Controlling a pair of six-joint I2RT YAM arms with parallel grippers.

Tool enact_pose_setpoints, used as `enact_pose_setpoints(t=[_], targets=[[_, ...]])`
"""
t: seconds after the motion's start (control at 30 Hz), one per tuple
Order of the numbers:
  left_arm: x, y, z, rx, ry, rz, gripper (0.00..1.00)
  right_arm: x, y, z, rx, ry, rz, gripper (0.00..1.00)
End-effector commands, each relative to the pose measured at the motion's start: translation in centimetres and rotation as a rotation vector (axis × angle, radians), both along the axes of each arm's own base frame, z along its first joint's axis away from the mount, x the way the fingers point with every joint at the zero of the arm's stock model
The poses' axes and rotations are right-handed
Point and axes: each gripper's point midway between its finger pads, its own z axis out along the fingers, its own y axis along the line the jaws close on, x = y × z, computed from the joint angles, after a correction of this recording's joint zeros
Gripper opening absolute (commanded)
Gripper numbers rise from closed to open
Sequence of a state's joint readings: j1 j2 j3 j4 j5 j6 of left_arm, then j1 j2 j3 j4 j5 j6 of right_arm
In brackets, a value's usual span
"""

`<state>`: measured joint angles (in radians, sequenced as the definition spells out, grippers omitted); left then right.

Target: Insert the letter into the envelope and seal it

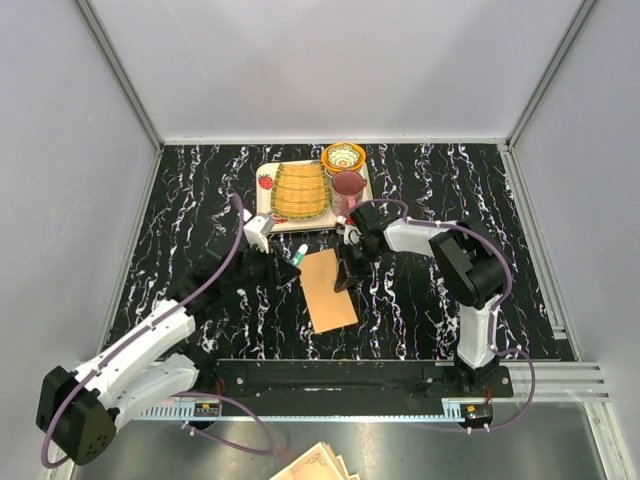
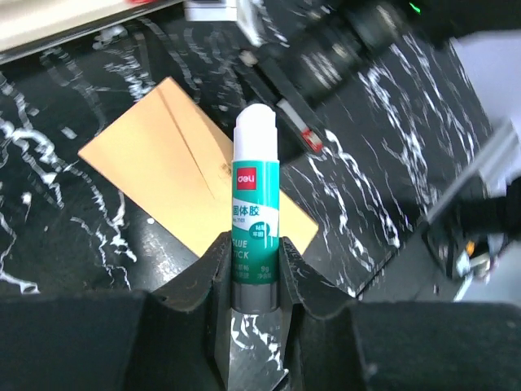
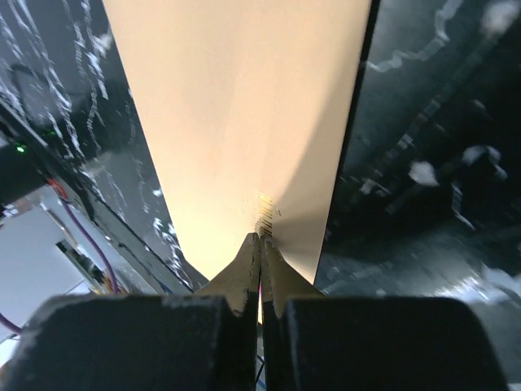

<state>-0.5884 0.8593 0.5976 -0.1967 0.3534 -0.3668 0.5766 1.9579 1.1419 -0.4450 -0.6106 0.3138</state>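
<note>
The orange-tan envelope lies flat on the black marbled table, between the two arms. My left gripper hovers just left of its far end. It is shut on a green and white glue stick, whose white tip points toward the envelope. My right gripper sits at the envelope's far right edge. Its jaws are pressed together. The letter is out of view.
A white tray at the back holds a woven yellow plate. A yellow bowl and a maroon cup stand beside it. Ornate-edged beige papers lie beyond the near rail.
</note>
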Motion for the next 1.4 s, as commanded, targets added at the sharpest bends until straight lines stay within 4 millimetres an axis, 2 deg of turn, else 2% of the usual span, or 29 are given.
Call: enact_pose_setpoints(t=[0.0,0.03,0.07,0.13,0.2,0.27,0.33,0.37,0.43,0.47,0.6,0.77,1.0,1.2,1.37], targets=[[4.5,1.2,-0.6,-0.166,0.112,0.390,0.00,2.1,3.2,-1.4,0.007,-0.021,-0.142,0.00],[4.7,1.1,-1.4,-0.182,0.130,0.412,0.00,2.6,3.9,-1.4,0.027,-0.032,-0.165,0.00],[5.4,0.9,-1.3,-0.202,0.114,0.426,0.00,2.8,4.1,-1.5,0.024,-0.016,-0.209,0.00],[6.0,0.4,-3.3,-0.181,0.149,0.442,0.00,3.2,4.5,-2.1,0.026,-0.014,-0.235,0.00],[7.3,0.3,-4.1,-0.196,0.148,0.501,0.00,3.3,4.5,-2.8,0.005,-0.001,-0.270,0.00],[7.8,0.2,-4.9,-0.167,0.109,0.513,0.00,3.4,4.6,-2.9,0.012,-0.004,-0.271,0.00],[7.4,-0.6,-6.3,-0.092,0.116,0.484,0.00,3.7,4.7,-2.8,0.024,-0.020,-0.279,0.00],[7.2,-0.8,-8.0,-0.064,0.163,0.483,0.00,3.6,4.8,-3.0,0.027,-0.014,-0.280,0.00],[7.0,-0.9,-8.7,-0.065,0.147,0.471,0.00,3.6,4.9,-3.2,0.028,-0.003,-0.284,0.00],[7.2,-1.6,-8.4,-0.086,0.113,0.457,0.00,3.6,4.9,-3.1,0.032,-0.005,-0.284,0.00],[7.5,-1.4,-9.9,-0.029,0.088,0.463,0.00,3.8,5.1,-2.7,0.053,-0.017,-0.289,0.00],[8.3,-1.6,-9.9,-0.008,0.007,0.449,0.00,3.4,5.0,-3.0,0.055,-0.004,-0.294,0.00],[7.4,-3.0,-10.6,-0.079,0.084,0.407,0.00,3.5,5.1,-2.9,0.064,-0.006,-0.301,0.00],[7.5,-2.5,-12.1,-0.074,0.155,0.477,0.00,3.6,5.2,-2.3,0.078,-0.009,-0.308,0.00],[6.7,-2.2,-14.4,-0.047,0.243,0.490,0.00,3.2,5.2,-2.2,0.087,0.012,-0.314,0.00]])
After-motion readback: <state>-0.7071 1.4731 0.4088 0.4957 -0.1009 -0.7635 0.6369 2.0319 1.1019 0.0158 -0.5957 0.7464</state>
